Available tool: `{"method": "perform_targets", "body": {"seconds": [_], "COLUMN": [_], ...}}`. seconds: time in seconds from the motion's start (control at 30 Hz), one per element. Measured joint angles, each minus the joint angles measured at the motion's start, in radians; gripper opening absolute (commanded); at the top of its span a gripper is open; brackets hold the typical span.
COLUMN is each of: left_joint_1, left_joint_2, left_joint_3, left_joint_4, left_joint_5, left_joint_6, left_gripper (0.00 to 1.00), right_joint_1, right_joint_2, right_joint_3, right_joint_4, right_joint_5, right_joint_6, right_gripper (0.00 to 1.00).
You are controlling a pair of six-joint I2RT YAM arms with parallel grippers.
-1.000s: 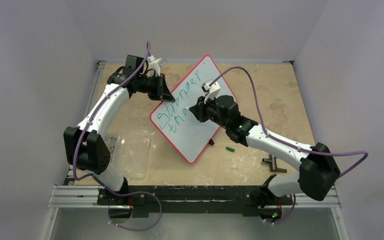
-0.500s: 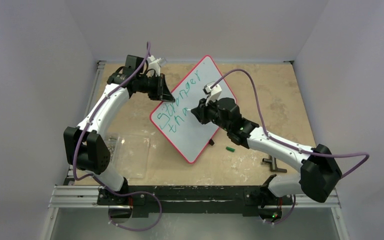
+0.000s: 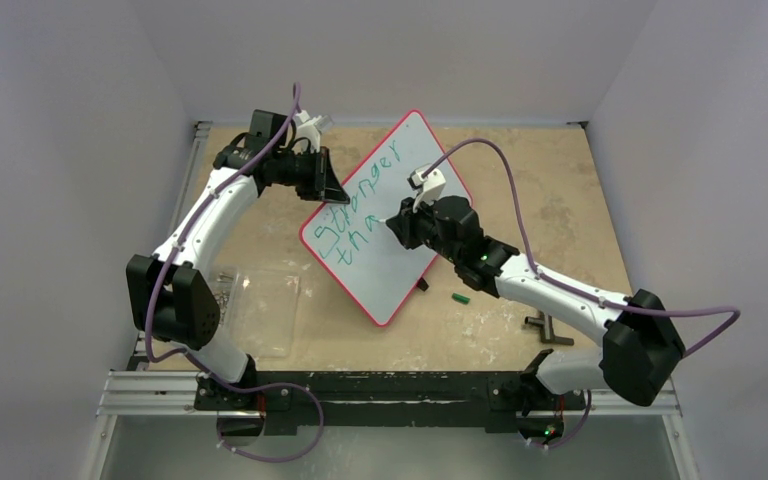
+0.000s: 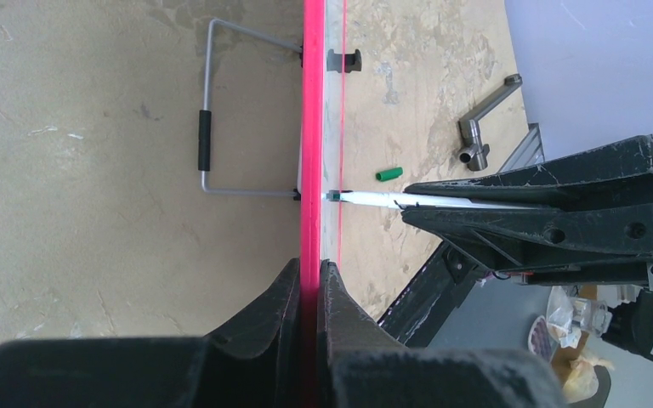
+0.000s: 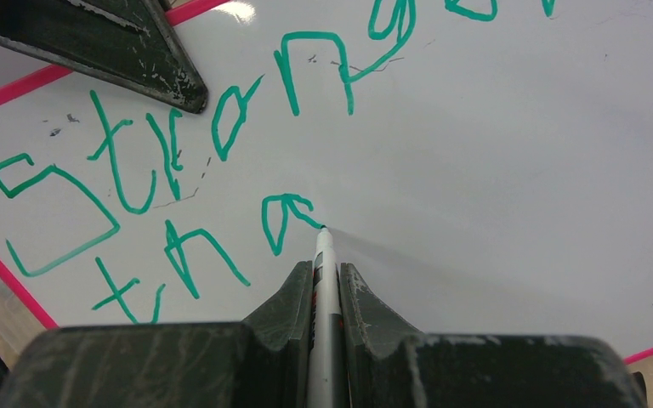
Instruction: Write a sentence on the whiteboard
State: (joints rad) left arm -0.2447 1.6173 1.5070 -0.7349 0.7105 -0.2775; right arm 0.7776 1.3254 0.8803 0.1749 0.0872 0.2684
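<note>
The whiteboard (image 3: 388, 285) with its red rim (image 4: 312, 127) stands tilted at mid-table. The sentence (image 3: 358, 192) in green reads "Stronger" with "tha" below it (image 5: 170, 161). My left gripper (image 3: 338, 196) is shut on the board's upper left rim, jaws (image 4: 310, 269) pinching the red edge. My right gripper (image 3: 393, 222) is shut on a white marker (image 5: 324, 259). The marker's tip touches the board at the right end of the "a". In the left wrist view the marker (image 4: 374, 199) meets the board's face edge-on.
A green marker cap (image 3: 461, 298) lies right of the board. A grey metal crank tool (image 3: 548, 328) sits near the right arm's base. A clear plastic sheet (image 3: 265, 310) lies at front left. The board's wire stand (image 4: 207, 140) props it from behind.
The right gripper with the marker has shifted slightly right along the second line, extending the "a" stroke. The left gripper and the board have not moved.
</note>
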Motion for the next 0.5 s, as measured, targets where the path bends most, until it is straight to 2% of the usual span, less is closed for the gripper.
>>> {"method": "perform_targets", "body": {"seconds": [0.5], "left_joint_1": [0.0], "left_joint_2": [-0.002], "left_joint_3": [0.0], "left_joint_4": [-0.001], "left_joint_5": [0.0], "left_joint_6": [0.0], "left_gripper": [0.0], "right_joint_1": [-0.001], "right_joint_2": [-0.039], "right_joint_3": [0.037], "right_joint_4": [-0.048], "right_joint_5": [0.03], "right_joint_6": [-0.008], "right_gripper": [0.0]}}
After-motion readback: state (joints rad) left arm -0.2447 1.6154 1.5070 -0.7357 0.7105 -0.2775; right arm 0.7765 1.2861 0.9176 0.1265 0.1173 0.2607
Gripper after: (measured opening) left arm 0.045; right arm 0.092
